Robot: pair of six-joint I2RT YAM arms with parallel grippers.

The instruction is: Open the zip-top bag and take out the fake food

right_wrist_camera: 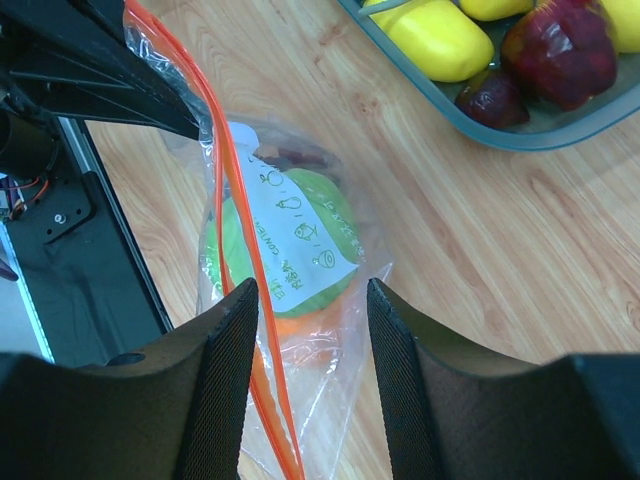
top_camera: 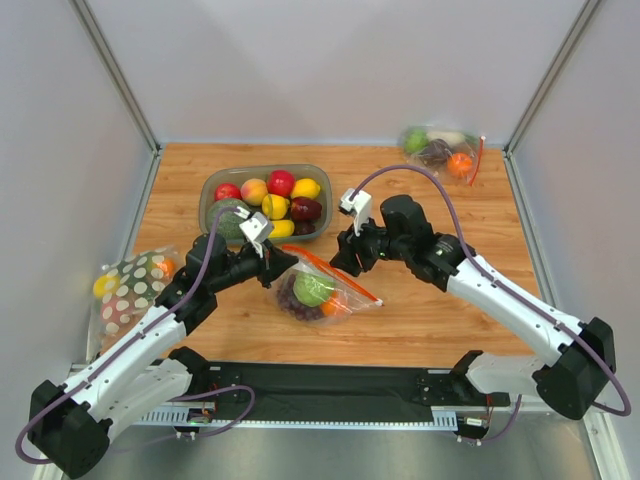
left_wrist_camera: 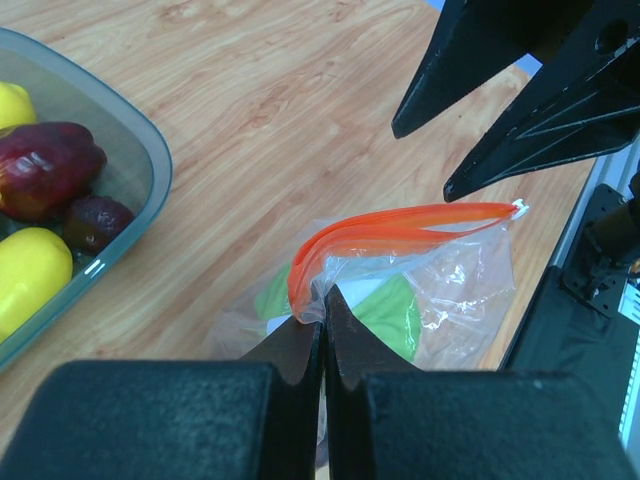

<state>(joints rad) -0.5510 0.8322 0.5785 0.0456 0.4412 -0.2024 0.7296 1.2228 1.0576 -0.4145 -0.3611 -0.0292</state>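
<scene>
Wooden table [top_camera: 420, 322], fruit tray [top_camera: 212, 183] just behind zip-top bag [top_camera: 320, 290]

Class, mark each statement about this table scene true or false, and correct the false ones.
1. The left gripper is shut on the zip-top bag. True.
2. The right gripper is shut on the bag as well. False: it is open, poised over the bag.
3. The green fruit is inside the bag. True.
4. The polka-dot bag lies on the robot's right. False: it lies on the robot's left.
</scene>
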